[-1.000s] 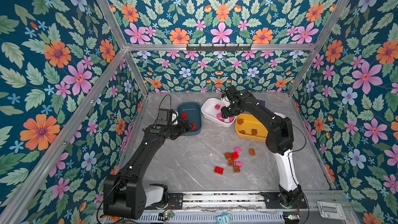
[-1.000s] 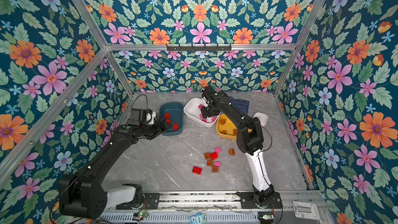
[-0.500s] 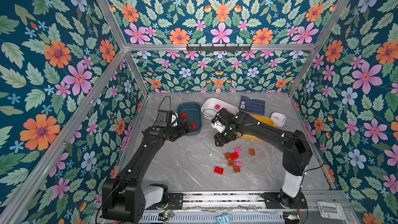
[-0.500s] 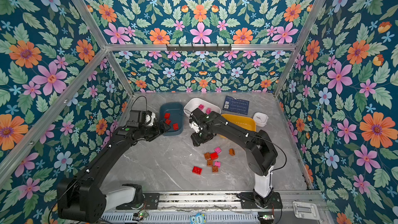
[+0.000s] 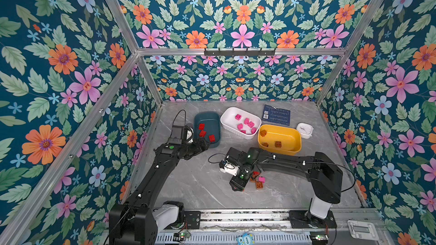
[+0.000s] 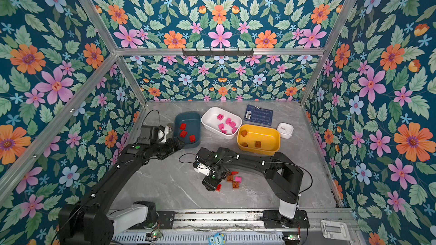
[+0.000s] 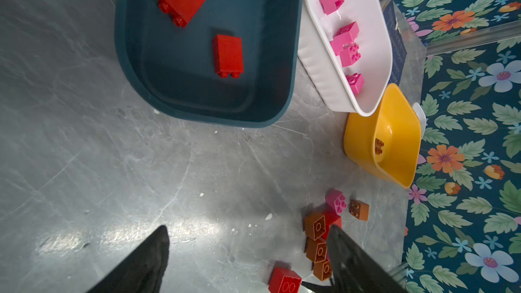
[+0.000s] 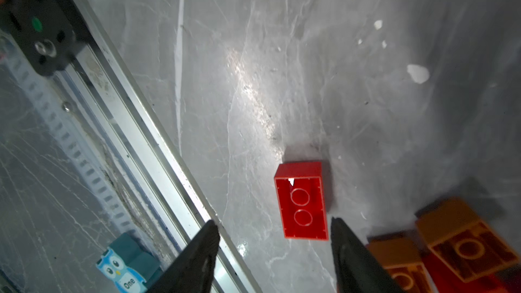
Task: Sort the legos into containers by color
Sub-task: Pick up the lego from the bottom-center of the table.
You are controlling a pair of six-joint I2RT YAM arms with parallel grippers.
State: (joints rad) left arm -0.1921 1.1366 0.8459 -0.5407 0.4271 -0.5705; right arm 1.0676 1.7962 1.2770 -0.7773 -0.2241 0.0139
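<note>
The right claw (image 8: 272, 222) hangs partly open and empty over an upturned red lego (image 8: 301, 201) on the counter (image 5: 188, 185), beside the loose legos (image 5: 259, 185). The left claw (image 7: 248, 228), wide open and empty, hovers by the teal bin (image 5: 212, 121)'s near end. Reds lie there, pinks in the white bin (image 5: 230, 119), and brown-orange ones in the yellow bin (image 5: 289, 137).

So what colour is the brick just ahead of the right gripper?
Red. The brick shows best in the right wrist view.
</note>
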